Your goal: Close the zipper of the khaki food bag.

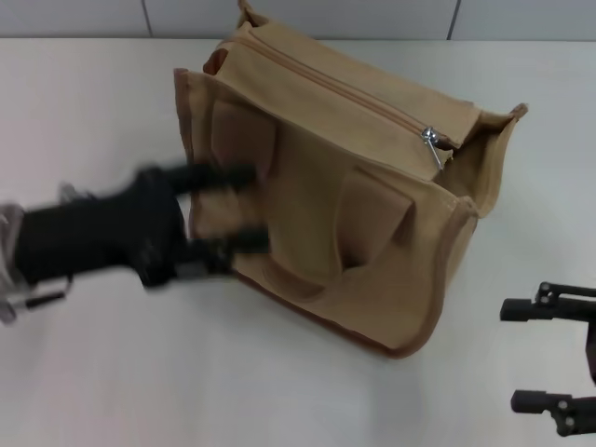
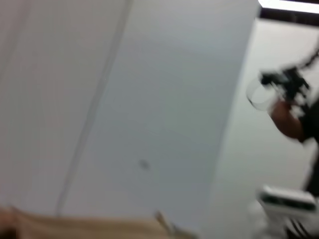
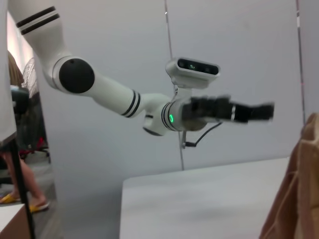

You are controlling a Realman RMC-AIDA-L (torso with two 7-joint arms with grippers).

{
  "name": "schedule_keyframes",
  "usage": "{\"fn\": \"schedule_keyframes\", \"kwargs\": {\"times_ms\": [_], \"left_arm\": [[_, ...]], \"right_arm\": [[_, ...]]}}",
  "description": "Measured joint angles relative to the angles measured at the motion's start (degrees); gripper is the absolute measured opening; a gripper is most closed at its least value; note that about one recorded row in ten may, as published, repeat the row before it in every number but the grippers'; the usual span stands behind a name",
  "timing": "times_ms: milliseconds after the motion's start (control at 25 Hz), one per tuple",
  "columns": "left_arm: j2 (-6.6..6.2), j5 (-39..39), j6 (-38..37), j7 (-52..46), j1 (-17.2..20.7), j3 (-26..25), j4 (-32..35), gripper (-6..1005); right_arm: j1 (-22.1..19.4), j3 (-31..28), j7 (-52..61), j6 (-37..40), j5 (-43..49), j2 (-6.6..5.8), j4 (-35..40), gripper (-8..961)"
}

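The khaki food bag (image 1: 354, 205) lies tilted in the middle of the white table (image 1: 84, 102), its front pocket and strap handles facing up. The zipper (image 1: 326, 79) runs along its top edge. The silver slider (image 1: 430, 136) sits near the right end with its pull tab hanging down. A short gap stays open beyond it. My left gripper (image 1: 244, 209) is blurred and open, with its black fingers (image 1: 228, 175) spread over the bag's left end. My right gripper (image 1: 517, 356) is open and empty at the lower right, apart from the bag.
A grey panelled wall (image 1: 307, 14) stands behind the table. The right wrist view shows my left arm (image 3: 114, 97) above the table (image 3: 199, 199) and an edge of the bag (image 3: 299, 199). The left wrist view shows a strip of bag (image 2: 75, 229).
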State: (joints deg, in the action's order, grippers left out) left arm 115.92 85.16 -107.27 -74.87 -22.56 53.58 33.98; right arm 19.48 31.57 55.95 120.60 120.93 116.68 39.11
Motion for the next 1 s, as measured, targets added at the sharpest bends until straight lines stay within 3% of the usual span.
{"fn": "schedule_keyframes", "kwargs": {"times_ms": [40, 120, 280, 680, 1000], "left_arm": [[0.0, 0.0, 0.0, 0.0, 0.0, 0.0, 0.0, 753], [1.14, 11.75, -0.35, 2.32, -0.76, 0.16, -1.1, 754], [2.14, 20.35, 1.22, 5.82, -2.18, 0.16, -4.39, 754], [2.25, 21.94, 2.43, 16.14, -0.8, -0.37, -7.94, 754], [1.84, 21.82, 2.54, 17.58, -0.13, -0.56, -8.52, 754]], "right_arm": [[0.13, 0.0, 0.0, -0.17, 0.6, 0.2, 0.0, 783], [0.4, 0.0, -0.05, -0.74, 1.65, 0.69, -0.03, 783], [0.66, -0.01, -1.57, -3.33, 2.5, 1.67, -1.81, 783], [1.61, 1.78, -4.65, -9.25, 3.15, 2.28, -8.17, 783], [2.61, 2.08, -5.72, -11.13, 3.16, 2.42, -10.33, 783]]}}
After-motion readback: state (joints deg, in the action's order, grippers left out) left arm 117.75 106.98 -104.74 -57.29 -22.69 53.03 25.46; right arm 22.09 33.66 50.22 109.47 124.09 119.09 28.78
